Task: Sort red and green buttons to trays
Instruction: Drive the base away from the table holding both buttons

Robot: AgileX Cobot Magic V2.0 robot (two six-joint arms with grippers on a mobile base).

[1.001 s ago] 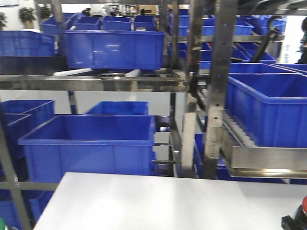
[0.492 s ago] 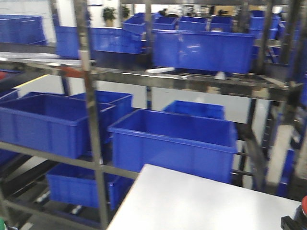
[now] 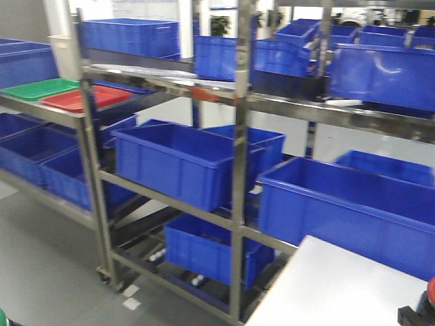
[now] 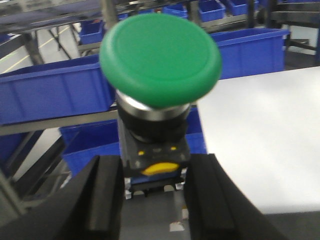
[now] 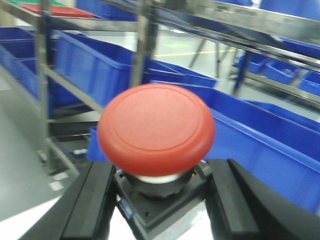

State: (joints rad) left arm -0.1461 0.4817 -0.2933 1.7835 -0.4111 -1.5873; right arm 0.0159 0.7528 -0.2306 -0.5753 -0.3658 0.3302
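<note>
A green button with a wide cap on a black block body fills the left wrist view, and my left gripper is shut on that body. In the right wrist view my right gripper is shut on the black base of the red button. The front view shows only a red sliver of that button at its bottom right corner. The green tray and the red tray lie side by side on a steel shelf at the far left. The red tray also shows at the top left of the right wrist view.
Steel racks hold several deep blue crates on every level ahead. A white table reaches in from the bottom right. Grey floor lies at the lower left, in front of the shelf with the trays.
The front view has swung left: the racks and the white table have slid right in the picture, and the shelf with the green and red trays has come into sight at the left.
</note>
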